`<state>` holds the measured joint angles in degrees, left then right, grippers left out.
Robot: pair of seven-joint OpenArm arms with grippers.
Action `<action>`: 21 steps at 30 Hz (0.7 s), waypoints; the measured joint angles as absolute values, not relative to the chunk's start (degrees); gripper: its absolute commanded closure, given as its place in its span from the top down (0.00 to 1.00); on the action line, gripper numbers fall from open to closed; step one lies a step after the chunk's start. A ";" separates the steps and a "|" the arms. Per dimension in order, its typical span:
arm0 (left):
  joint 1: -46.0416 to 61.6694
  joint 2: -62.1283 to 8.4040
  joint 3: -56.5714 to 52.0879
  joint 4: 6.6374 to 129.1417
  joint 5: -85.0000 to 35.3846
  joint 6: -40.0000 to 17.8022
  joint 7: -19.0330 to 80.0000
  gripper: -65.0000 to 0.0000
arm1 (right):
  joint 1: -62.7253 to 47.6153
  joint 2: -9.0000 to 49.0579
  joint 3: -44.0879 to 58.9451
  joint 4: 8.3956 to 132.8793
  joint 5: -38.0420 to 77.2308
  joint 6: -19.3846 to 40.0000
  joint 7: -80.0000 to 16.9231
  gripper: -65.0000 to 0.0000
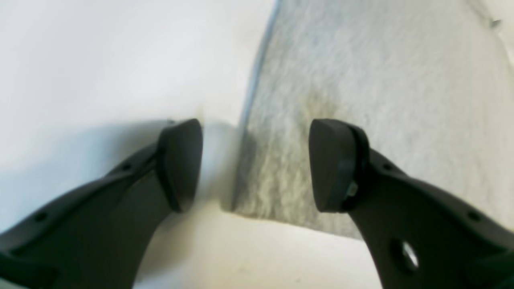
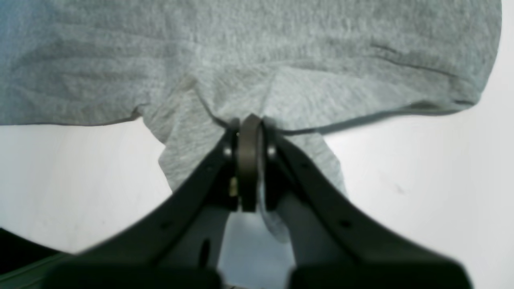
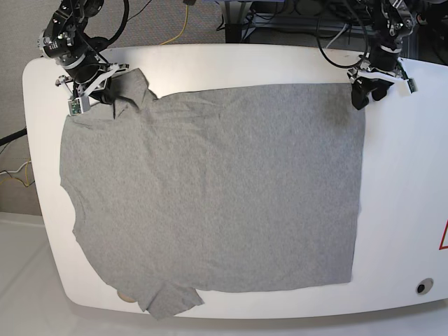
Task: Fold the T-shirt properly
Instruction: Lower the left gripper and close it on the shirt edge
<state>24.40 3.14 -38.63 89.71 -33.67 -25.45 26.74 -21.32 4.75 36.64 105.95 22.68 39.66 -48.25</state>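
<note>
We see the T-shirt (image 3: 210, 189) spread flat and wide over the white table (image 3: 399, 210), its grey body covering most of the top. One short sleeve lies at the far corner by our right gripper (image 2: 249, 120), the other at the near edge of the table on that same side, and the straight hem runs along the side toward our left gripper (image 1: 255, 164).

Our right gripper has its jaws pressed together on a pinch of the T-shirt. In the right wrist view, the grey knit bunches into a small peak right at the fingertips, with creases fanning away ahead of the tool into the wide flat cloth. A loose flap of fabric hangs down beneath the jaws on both sides, and bare table shows to either side of it.

Our left gripper stands with its jaws apart and nothing between them. In the left wrist view, the corner of the T-shirt sits just ahead of the gap: the fabric's edge runs away from the tool between the two dark pads (image 1: 180, 164), nearer one than the other. One pad hangs over bare table, the other over the cloth. The pad over the table does not touch the fabric; we cannot tell whether the other does. In the base view this gripper sits at the far corner of the hem.
</note>
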 measured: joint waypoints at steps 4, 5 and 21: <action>24.45 3.09 -37.87 89.34 -34.35 -25.52 26.37 0.62 | -21.34 4.78 36.64 105.95 22.68 39.66 -48.25 0.00; 24.43 2.94 -37.41 89.34 -34.35 -25.54 26.41 0.62 | -21.32 4.78 36.64 105.95 22.68 39.66 -48.25 0.00; 23.66 2.96 -31.92 89.69 -34.61 -25.63 27.59 0.62 | -21.34 4.78 36.69 105.95 22.68 39.66 -48.25 0.00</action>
<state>23.66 2.96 -31.92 89.69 -34.61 -25.63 27.59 -21.34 4.78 36.69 105.95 22.68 39.66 -48.25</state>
